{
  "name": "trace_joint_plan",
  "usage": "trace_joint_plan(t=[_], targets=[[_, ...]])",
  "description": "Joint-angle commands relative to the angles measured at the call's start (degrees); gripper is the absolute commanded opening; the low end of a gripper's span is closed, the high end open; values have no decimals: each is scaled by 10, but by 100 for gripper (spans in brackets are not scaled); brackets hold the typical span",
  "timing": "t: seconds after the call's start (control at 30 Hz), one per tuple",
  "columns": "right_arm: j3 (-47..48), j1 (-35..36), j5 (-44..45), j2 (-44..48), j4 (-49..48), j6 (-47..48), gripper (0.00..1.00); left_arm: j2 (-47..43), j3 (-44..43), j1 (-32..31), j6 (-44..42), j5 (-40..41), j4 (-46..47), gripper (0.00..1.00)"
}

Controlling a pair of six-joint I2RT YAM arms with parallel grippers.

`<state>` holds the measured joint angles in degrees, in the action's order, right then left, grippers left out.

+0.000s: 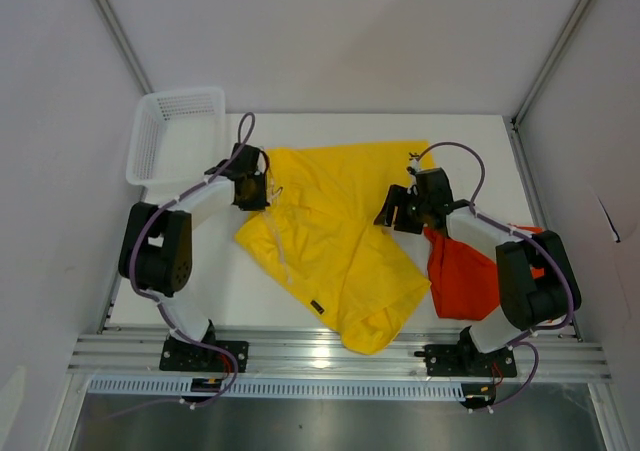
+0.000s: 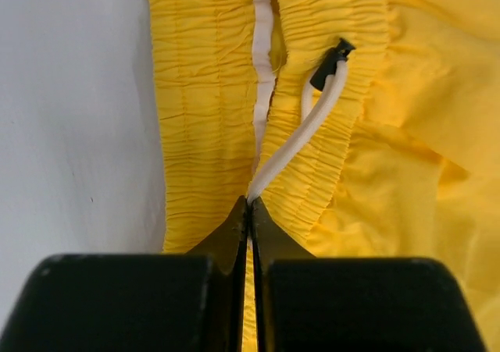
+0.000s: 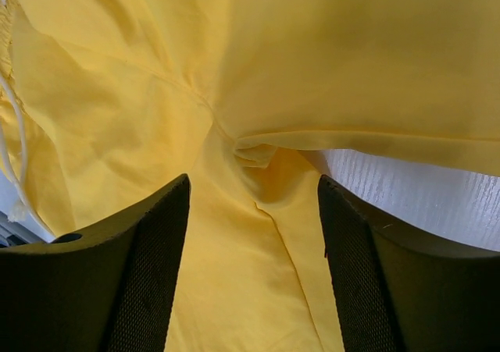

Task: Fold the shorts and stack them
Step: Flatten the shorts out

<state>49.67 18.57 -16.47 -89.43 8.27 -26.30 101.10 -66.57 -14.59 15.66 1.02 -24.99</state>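
Observation:
The yellow shorts point(image 1: 330, 233) lie spread and rumpled across the middle of the table. My left gripper point(image 1: 252, 187) sits at their left waistband. In the left wrist view it point(image 2: 251, 205) is shut on the white drawstring, over the gathered yellow waistband point(image 2: 203, 118). My right gripper point(image 1: 400, 211) is over the shorts' right side. The right wrist view shows it point(image 3: 254, 192) open, with its fingers point(image 3: 156, 235) either side of a yellow fabric crease point(image 3: 254, 153). The orange-red shorts point(image 1: 465, 276) lie bunched at the right, partly under my right arm.
A white mesh basket point(image 1: 175, 131) stands at the table's back left corner, just behind my left arm. White walls and metal frame posts close in the table point(image 1: 200, 281) on three sides. A metal rail point(image 1: 330, 349) runs along the near edge.

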Motion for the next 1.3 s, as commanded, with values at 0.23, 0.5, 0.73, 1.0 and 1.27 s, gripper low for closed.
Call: trace_joint_plan(t=[0.23, 0.5, 0.73, 1.0, 1.27], targets=[[16, 4, 28, 25, 59, 20, 68, -83, 50, 15, 66, 16, 35, 0], [1, -1, 37, 44, 79, 39, 68, -72, 54, 31, 53, -13, 36, 45], [3, -3, -21, 23, 39, 20, 68, -66, 75, 31, 52, -106, 69, 73], [-1, 4, -4, 28, 36, 18, 67, -35, 95, 42, 57, -156, 100, 48], [-3, 0, -21, 18, 25, 14, 66, -21, 111, 43, 69, -234, 135, 28]])
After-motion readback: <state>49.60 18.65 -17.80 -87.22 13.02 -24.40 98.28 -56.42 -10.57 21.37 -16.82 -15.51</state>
